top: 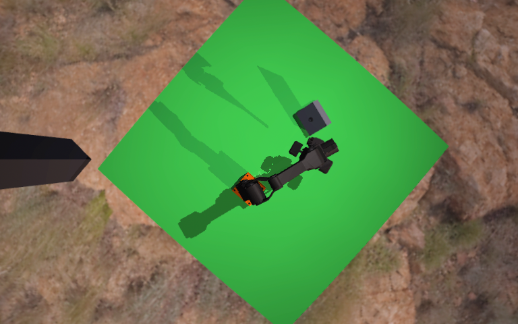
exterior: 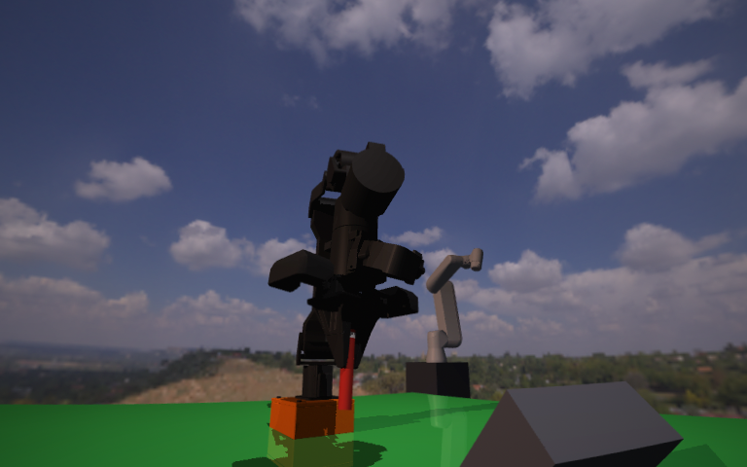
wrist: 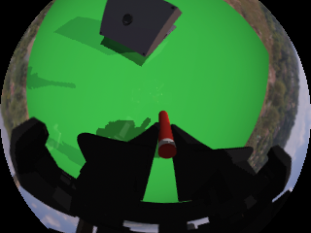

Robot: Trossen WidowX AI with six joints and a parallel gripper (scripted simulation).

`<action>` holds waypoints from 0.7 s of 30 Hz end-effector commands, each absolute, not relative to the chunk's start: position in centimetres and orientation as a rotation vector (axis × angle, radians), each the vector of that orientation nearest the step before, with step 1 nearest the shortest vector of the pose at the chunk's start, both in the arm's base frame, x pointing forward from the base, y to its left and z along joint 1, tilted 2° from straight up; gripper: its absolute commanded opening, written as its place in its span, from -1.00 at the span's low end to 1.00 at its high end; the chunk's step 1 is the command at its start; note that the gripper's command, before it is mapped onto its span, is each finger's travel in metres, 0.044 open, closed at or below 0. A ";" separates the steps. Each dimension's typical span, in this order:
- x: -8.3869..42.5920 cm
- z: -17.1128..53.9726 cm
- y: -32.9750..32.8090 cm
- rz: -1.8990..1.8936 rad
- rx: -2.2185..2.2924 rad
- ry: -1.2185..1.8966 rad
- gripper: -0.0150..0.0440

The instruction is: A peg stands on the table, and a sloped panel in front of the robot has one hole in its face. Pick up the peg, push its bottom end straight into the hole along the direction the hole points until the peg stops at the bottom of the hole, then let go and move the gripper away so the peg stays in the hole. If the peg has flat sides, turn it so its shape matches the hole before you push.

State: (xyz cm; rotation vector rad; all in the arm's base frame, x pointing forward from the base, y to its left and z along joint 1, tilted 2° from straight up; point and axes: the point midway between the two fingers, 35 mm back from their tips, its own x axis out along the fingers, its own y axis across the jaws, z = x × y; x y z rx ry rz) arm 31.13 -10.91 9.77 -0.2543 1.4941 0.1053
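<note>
The green table point(top: 366, 171) point(exterior: 164, 435) point(wrist: 219, 87) spreads beneath the tool. The block point(top: 307, 116) point(exterior: 603, 421) point(wrist: 133, 21) stands ahead of the gripper and apart from it, its hole point(top: 310, 119) point(wrist: 127, 19) facing up on a slope. The gripper point(exterior: 347, 360) point(wrist: 165, 127) is closed on the red peg point(exterior: 345, 388) point(wrist: 166, 133), which hangs between the fingertips, bottom end below them and off the table. The peg could strike the rim if its tilt misses the hole's line; a slim pinch might let it pivot under push, and a skewed entry could jam it.
</note>
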 end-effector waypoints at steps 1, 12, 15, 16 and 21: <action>31.4 10.0 -10.6 0.111 -0.296 1.471 -0.49; 32.1 10.1 -9.3 0.141 -0.399 1.417 -0.49; 32.3 10.2 -9.0 0.148 -0.427 1.401 -0.49; 32.4 10.2 -8.8 0.151 -0.436 1.396 -0.49; 32.7 10.3 -8.2 0.163 -0.481 1.370 -0.49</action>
